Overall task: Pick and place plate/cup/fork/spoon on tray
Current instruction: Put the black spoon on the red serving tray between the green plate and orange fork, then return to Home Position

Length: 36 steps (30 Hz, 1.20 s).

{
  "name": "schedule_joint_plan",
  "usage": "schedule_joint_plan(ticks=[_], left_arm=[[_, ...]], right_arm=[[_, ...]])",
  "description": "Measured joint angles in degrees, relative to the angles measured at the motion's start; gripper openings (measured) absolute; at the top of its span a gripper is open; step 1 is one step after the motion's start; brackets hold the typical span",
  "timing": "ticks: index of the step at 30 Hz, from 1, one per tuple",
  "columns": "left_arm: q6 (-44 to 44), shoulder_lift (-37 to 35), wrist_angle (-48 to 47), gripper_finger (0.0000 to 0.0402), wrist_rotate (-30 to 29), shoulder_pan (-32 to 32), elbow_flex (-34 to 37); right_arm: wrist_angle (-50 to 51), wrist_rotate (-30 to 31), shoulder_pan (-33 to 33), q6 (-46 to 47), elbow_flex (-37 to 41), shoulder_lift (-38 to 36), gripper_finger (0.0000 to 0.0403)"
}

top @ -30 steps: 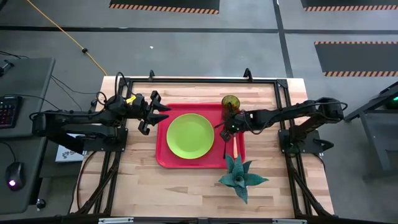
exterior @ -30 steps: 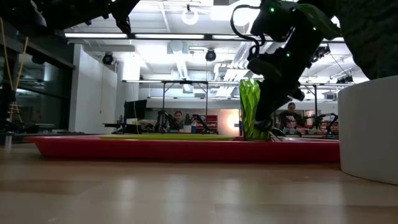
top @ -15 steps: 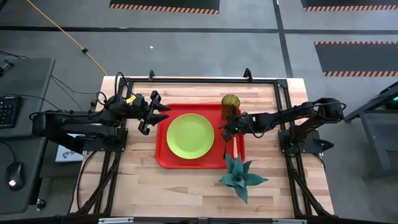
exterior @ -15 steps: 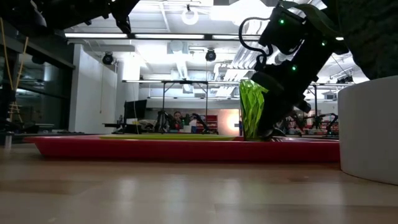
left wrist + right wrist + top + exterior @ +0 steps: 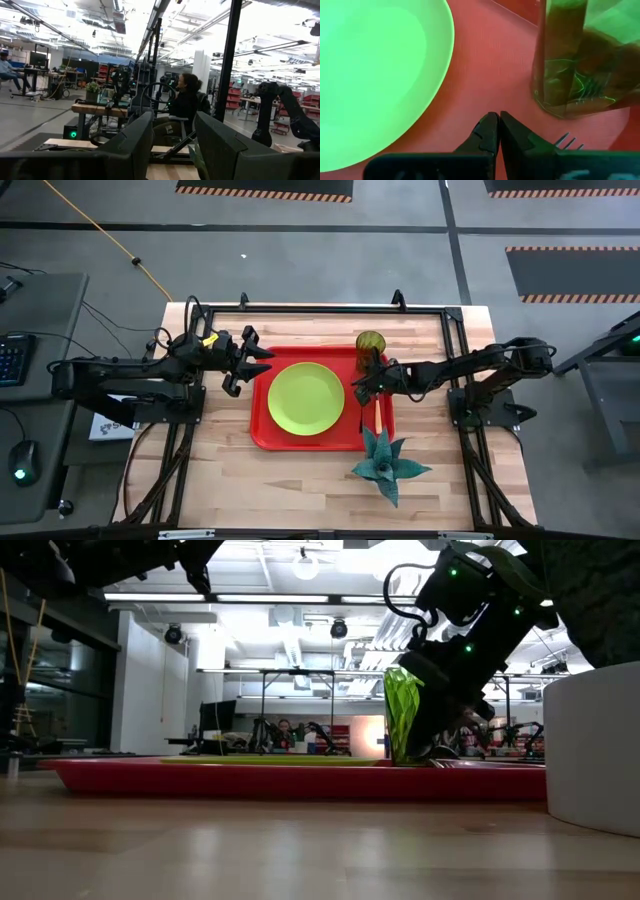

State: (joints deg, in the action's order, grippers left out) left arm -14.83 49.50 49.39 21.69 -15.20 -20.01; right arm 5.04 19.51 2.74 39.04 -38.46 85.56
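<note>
The red tray (image 5: 262,435) lies mid-table. The lime-green plate (image 5: 306,398) lies flat in its middle. The olive-amber cup (image 5: 371,343) stands upright in the tray's far right corner. The dark spoon (image 5: 361,420) and the orange-handled fork (image 5: 379,415) lie along the tray's right side. The fork's tines show in the right wrist view (image 5: 568,141). My right gripper (image 5: 356,387) is shut and empty, low over the tray floor between the plate (image 5: 370,75) and the cup (image 5: 575,60). My left gripper (image 5: 252,362) is open and empty, high above the tray's left rim. My right gripper's shut fingertips (image 5: 490,125) point slanting down at the bare tray floor (image 5: 485,65) between plate and cup. I cannot tell whether they touch it.
A teal spiky plant (image 5: 385,460) stands just past the tray's near right corner; its white pot (image 5: 595,750) fills the low view's right side. Bare wood lies along the table's near edge. People sit in the room behind.
My right gripper has shifted and dipped a little, and its wrist has turned slightly. The cup, plate, fork and spoon have stayed where they were.
</note>
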Motion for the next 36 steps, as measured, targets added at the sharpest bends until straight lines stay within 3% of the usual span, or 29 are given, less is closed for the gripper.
schedule_joint_plan(ticks=[24, 36], left_arm=[[0.0, 0.0, -0.2, 0.0142, 0.0, 0.0, 0.0], [0.0, 0.0, -0.2, 0.0142, 0.0, 0.0, 0.0]], right_arm=[[0.3, -0.3, 0.3, 1.1, 0.0, 0.0, 0.0001], [0.4, -0.5, 0.8, 1.0, 0.0, 0.0, 0.0074]])
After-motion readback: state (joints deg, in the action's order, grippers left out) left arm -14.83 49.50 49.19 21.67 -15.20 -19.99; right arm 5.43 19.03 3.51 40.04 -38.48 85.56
